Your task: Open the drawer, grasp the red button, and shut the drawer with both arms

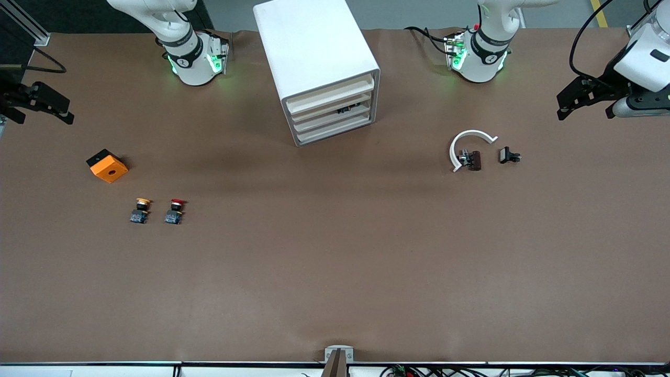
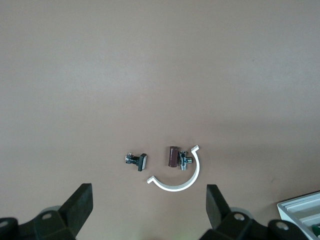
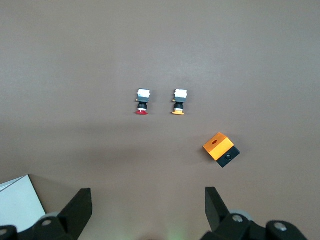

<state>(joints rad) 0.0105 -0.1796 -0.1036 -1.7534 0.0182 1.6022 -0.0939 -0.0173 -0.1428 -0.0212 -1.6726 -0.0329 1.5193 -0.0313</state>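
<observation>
Drawers of the white cabinet (image 1: 324,73) at the middle of the desk's robot-side edge are all shut, so opening one comes first. Both arms wait high: the left gripper (image 1: 586,102) over the left arm's end of the desk, fingers spread, the right gripper (image 1: 36,102) over the right arm's end, fingers spread too. The red-capped button (image 1: 174,211) lies on the desk toward the right arm's end, just beside the yellow-capped button (image 1: 140,210), nearer the front camera than the orange block (image 1: 107,166). To open cleanly, I would square a gripper to one drawer's front lip and pull straight out.
</observation>
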